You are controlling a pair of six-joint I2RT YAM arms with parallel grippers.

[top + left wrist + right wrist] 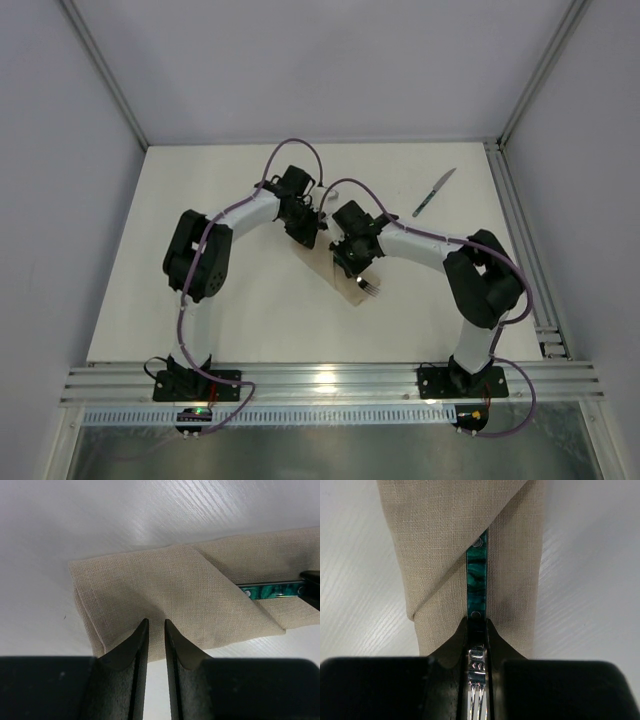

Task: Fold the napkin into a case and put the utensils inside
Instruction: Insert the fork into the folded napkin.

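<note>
Fork [476,580] handle is partly hidden under the case [440,535]; its neck is clamped by the right gripper [477,624], shown only wrist-side. The left gripper [155,623] is held narrowly parted, empty.

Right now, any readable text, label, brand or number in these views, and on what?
None readable.
Tiny stamped marks on the silvery neck of the teal-handled metal fork, pinched in the right gripper: too blurred to read.
No lettering on the beige woven cloth napkin or the white table.
</note>
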